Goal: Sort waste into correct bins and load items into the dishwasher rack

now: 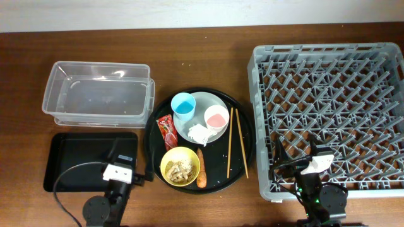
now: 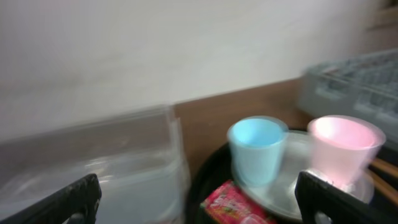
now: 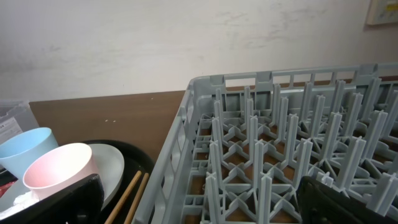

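Both pincers released, nothing gripped.

Left pincer (image 2: 196, 190): fingers spread wide in the blurred wrist view. It hangs just left of the round black tray (image 1: 218, 167), over the near right corner of the shallow black tray (image 1: 82, 157).

Right pincer (image 3: 199, 199): fingers spread wide as well. It sits right of the round tray, over the near edge of the dishwasher rack (image 1: 328, 94).

On the round tray:
- pale grey plate (image 1: 205, 101) in the far half
- blue cup (image 1: 184, 105) upright on the plate's far left
- white-pink cup (image 1: 216, 117) upright on the plate's right
- crumpled tissue (image 1: 198, 133) on the plate's near edge
- red wrapper (image 1: 166, 131) at the tray's left side, against the plate rim
- yellow bowl (image 1: 166, 159) at the near side, beige food scraps (image 1: 182, 169) inside
- carrot piece (image 1: 201, 170) just right of the bowl, touching it
- chopsticks (image 1: 230, 142) along the tray's right side, running far to near, slightly splayed
- a few white grains on the bare tray beside them

Clear tub (image 1: 95, 94) is on the table (image 1: 202, 57), far-left of the round tray. The shallow black tray lies left of the round tray, on the near side of the tub. The rack's left wall stands just beside the round tray's right rim.
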Controlling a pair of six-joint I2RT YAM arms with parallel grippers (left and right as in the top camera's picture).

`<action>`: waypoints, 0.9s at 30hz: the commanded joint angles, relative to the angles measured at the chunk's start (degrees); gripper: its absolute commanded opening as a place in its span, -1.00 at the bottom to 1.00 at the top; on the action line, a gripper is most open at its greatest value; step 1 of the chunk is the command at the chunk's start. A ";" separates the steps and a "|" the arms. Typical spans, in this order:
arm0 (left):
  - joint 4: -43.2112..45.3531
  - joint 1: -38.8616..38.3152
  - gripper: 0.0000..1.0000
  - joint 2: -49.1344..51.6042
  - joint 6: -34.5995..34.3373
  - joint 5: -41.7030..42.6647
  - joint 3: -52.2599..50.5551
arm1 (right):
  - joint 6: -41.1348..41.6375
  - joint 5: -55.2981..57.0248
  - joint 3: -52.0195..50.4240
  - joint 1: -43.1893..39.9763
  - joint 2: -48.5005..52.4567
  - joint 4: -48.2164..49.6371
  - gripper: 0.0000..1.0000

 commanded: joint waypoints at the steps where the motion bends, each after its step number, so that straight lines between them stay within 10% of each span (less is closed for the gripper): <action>1: 2.93 -0.13 0.98 -0.22 -0.79 17.07 0.74 | 0.22 0.26 -0.31 -0.22 -0.17 -0.26 0.96; 9: -17.94 -0.13 0.98 21.75 -6.38 17.77 43.04 | 0.22 0.26 -0.31 -0.22 -0.17 -0.26 0.96; 15: -80.65 -1.57 0.98 73.29 -6.38 17.86 104.61 | 0.22 0.26 -0.31 -0.22 -0.17 -0.26 0.97; 21: -79.80 -3.04 0.97 93.31 -6.64 20.35 107.27 | 0.22 0.26 -0.31 -0.22 -0.17 -0.26 0.96; 27: -72.52 -19.06 0.20 110.88 -14.71 -2.60 107.27 | 0.22 0.26 -0.31 -0.22 -0.17 -0.26 0.96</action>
